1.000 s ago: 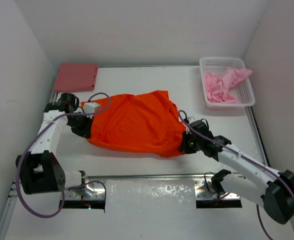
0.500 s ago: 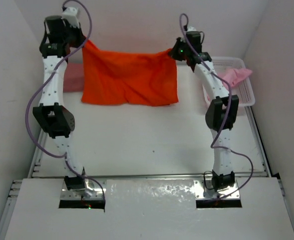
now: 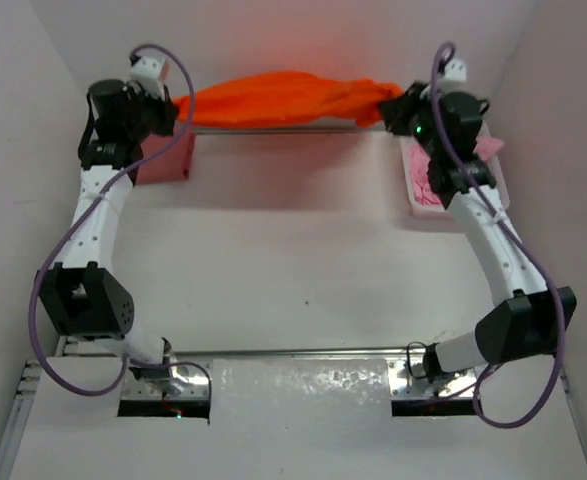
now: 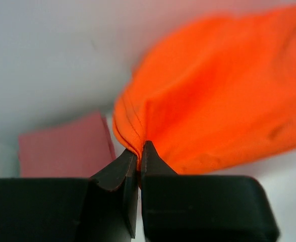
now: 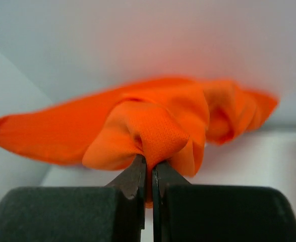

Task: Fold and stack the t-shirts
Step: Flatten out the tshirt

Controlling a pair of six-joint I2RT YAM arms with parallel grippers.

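The bright orange t-shirt [image 3: 283,98] hangs stretched in the air between both raised arms, along the back wall. My left gripper [image 3: 178,105] is shut on its left end, and the cloth [image 4: 213,101] bunches between the black fingers [image 4: 120,171]. My right gripper [image 3: 391,105] is shut on the other end, where a fold of orange cloth [image 5: 158,131] is pinched at the fingertips [image 5: 132,176]. The dusty rose-red t-shirt [image 3: 165,160] lies folded flat at the back left, partly behind the left arm. The light pink t-shirt [image 3: 428,185] lies crumpled in the basket, mostly hidden by the right arm.
A white perforated basket [image 3: 413,205] stands at the back right beside the side wall. White walls close in the table on the left, back and right. A metal rail [image 3: 303,352] runs along the near edge by the arm bases.
Both arms have lifted the orange shirt from the table and carried it up and back. It hung spread as a sheet half a second ago and is now pulled into a narrow band.
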